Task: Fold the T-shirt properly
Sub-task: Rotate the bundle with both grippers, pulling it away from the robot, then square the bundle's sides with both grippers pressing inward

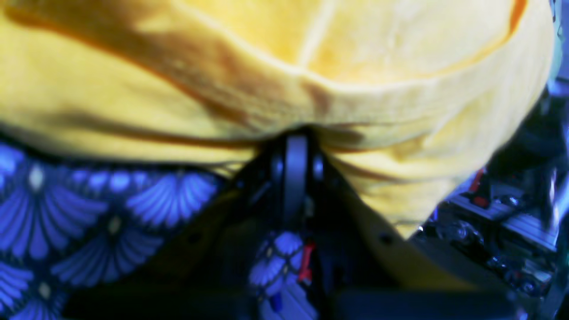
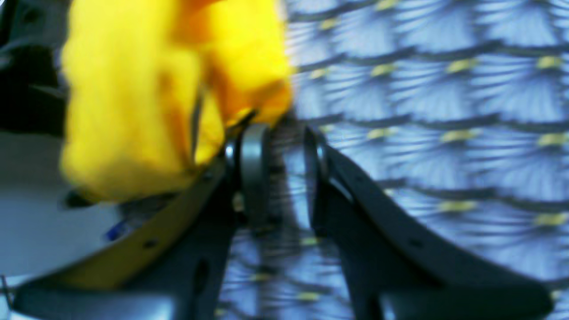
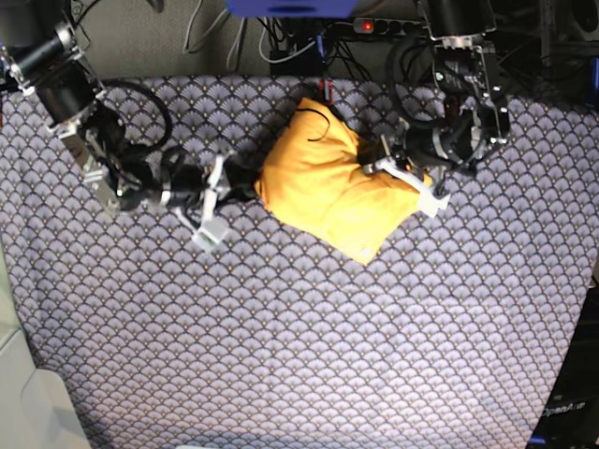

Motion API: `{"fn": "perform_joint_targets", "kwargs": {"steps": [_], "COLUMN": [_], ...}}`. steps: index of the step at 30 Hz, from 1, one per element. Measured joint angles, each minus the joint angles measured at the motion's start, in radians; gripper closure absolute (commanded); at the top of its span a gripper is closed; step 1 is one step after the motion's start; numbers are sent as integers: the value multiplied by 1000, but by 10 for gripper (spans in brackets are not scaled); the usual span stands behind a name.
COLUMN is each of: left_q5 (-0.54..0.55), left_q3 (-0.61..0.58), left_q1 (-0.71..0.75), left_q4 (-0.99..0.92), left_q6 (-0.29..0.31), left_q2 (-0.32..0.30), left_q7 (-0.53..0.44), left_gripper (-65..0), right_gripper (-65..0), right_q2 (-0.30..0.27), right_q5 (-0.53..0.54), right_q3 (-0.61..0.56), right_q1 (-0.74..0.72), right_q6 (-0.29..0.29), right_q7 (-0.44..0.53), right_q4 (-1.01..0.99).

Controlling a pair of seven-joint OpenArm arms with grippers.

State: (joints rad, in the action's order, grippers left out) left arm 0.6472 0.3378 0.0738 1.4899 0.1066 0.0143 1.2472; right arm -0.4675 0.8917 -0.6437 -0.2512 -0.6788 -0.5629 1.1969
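The plain yellow-orange soft cotton T-shirt (image 3: 335, 192) lies bunched on the blue-grey scallop-patterned cloth (image 3: 299, 337), toward its far middle. It looks light and limp, so hems or seams are the best holds. The left gripper (image 1: 295, 151) is clamped on its edge; the right gripper (image 2: 284, 146) stands parted, touching fabric.

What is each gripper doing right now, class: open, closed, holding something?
Left gripper: closed on the T-shirt's edge.
Right gripper: jaws apart with nothing between them, shirt fabric lying against one finger.
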Motion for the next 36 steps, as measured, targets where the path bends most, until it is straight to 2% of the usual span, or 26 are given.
{"fn": "perform_joint_targets", "kwargs": {"steps": [3, 6, 11, 14, 18, 22, 24, 28, 32, 34, 36], "left_q5": [-56, -48, -55, -46, -37, -22, -39, -32, -39, -33, -46], "left_q3": [1, 2, -29, -72, -77, -3, 48, 100, 104, 103, 76], "left_q1": [-63, -136, -269, -293, -290, -243, -192, -127, -85, -73, -59], "left_q4": [-10, -38, -228, -266, -265, -157, -74, 40, 42, 12, -12], "left_q6": [-10, -7, -11, -10, -9, -6, -11, -7, -5, -5, -8], "left_q2": [25, 48, 72, 72, 71, 60, 40, 40, 52, 53, 58], "left_q7": [-11, -29, -45, -103, -83, -26, 18, 69, 55, 15, -31], "left_gripper": [0, 0, 0, 0, 0, 0, 0, 0, 0, 0, 0], "right_gripper": [-124, -124, -124, -124, -124, -124, -124, -124, -124, -124, -124], "right_q2": [-15, -20, -21, -46, -70, -76, -88, -106, -96, -98, -65], "right_q5": [-2, -5, 1, -27, -64, -95, -130, -117, -120, -119, -110], "right_q3": [-6, -2, 1, 0, 14, 158, 235, 310, 376, 394, 411], "right_q1": [81, 119, 173, 197, 209, 261, 282, 290, 293, 307, 317], "right_q6": [-8, -9, -8, -9, -10, -23, -2, -5, -8, -5, -9], "right_q7": [-17, -20, -12, -7, 11, -3, -32, -81, -184, -215, -253], "right_q4": [112, 164, 177, 178, 185, 191, 235, 352, 476, 562, 631]}}
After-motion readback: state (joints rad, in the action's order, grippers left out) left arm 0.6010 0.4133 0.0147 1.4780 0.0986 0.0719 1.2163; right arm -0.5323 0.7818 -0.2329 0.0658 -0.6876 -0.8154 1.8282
